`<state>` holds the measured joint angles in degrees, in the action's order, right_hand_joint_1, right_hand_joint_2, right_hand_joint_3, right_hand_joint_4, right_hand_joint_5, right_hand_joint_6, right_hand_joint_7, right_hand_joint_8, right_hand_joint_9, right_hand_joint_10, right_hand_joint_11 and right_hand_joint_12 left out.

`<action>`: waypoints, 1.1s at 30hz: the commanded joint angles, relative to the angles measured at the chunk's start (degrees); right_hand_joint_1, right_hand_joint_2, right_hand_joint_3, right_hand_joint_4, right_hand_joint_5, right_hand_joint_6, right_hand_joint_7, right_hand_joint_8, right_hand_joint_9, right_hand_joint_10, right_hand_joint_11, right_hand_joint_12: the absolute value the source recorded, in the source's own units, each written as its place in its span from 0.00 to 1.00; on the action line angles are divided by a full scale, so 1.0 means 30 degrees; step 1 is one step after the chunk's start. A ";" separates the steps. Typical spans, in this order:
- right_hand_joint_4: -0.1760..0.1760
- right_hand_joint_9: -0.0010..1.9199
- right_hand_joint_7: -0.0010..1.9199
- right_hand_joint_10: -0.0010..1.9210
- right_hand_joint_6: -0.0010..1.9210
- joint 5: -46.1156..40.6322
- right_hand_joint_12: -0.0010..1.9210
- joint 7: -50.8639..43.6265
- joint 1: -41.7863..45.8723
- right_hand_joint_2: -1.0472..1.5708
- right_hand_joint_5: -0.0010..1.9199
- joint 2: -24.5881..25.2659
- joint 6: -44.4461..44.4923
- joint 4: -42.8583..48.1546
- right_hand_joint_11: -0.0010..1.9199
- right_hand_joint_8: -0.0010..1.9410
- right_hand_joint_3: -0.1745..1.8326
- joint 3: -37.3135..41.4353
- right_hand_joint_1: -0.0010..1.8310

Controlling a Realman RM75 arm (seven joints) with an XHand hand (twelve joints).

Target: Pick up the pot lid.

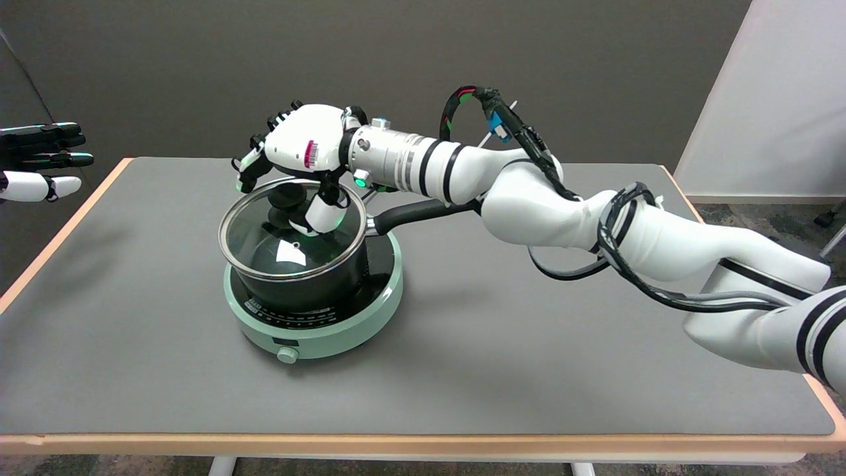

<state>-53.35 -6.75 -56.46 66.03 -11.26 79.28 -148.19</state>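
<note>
Mint cooker (317, 317) carries pot (297, 284); robot hand (297, 155) hovers over lid (284, 231), fingers apart, empty.

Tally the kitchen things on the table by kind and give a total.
Pot: 1
Glass pot lid: 1
Green hotplate: 1
Total: 3
The right hand hovers over the lid's knob.

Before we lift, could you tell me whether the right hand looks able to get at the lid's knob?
Probably yes: the right hand hangs right over the glass lid, its fingers beside the knob, nothing between them.
</note>
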 commanded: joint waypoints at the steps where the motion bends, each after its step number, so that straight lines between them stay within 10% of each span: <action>1: 1.00 0.35 0.34 0.21 0.15 0.0436 0.43 -0.0023 0.0123 0.62 0.30 -0.0827 -0.0118 0.0764 0.22 0.11 0.57 0.0020 0.54; 33: 1.00 0.37 0.37 0.24 0.17 -0.0693 0.43 -0.0023 -0.0131 0.63 0.32 -0.0481 -0.0580 0.0549 0.23 0.13 0.56 -0.0033 0.54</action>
<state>-52.71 -6.64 -56.89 64.55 -11.26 79.18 -148.35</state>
